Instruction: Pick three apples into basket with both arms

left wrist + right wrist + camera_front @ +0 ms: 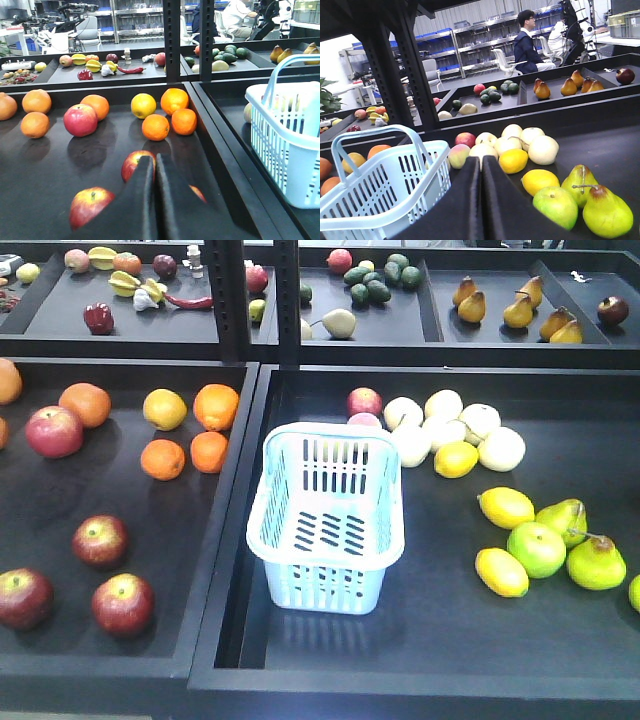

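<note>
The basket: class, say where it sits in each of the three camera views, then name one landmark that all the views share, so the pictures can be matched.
Exterior front view: the basket stands at centre, at the left end of the right tray.
Left wrist view: at the right edge, partly cut off.
Right wrist view: lower left corner.
Shared landmark: the black shelf posts rising behind the trays.

The left end effector (151, 159) and right end effector (481, 159) are matte black.
</note>
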Robot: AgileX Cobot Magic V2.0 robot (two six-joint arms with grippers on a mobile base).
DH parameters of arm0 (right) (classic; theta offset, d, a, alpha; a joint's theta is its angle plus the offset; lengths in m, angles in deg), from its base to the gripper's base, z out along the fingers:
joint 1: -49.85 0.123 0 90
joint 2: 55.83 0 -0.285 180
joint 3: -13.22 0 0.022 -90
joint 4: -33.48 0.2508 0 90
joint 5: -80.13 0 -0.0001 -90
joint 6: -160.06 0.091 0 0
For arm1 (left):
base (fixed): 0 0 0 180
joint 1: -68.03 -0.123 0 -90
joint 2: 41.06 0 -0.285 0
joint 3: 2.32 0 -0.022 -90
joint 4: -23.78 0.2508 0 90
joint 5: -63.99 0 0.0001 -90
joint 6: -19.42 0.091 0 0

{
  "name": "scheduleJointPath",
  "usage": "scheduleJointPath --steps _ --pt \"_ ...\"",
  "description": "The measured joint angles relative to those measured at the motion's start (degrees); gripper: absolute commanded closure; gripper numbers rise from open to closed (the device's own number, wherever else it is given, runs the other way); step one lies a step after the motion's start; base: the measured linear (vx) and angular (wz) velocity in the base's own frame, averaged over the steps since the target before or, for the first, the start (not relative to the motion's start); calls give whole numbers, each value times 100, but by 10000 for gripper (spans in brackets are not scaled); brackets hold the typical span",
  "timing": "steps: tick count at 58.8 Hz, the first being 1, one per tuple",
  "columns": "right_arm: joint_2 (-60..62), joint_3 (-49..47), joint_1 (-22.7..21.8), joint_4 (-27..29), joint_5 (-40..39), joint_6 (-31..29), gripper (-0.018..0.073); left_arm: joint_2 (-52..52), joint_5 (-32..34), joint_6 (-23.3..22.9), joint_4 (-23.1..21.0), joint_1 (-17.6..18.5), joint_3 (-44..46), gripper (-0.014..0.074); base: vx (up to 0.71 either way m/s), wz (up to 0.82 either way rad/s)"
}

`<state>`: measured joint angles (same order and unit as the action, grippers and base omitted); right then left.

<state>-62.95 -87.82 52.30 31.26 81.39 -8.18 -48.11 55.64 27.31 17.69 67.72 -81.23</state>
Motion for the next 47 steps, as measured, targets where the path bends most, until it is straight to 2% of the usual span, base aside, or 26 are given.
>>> scheduleJointPath --steps 47 --pt "0 0 0 0 0 0 565 0 0 0 0 0 0 603 9 -1"
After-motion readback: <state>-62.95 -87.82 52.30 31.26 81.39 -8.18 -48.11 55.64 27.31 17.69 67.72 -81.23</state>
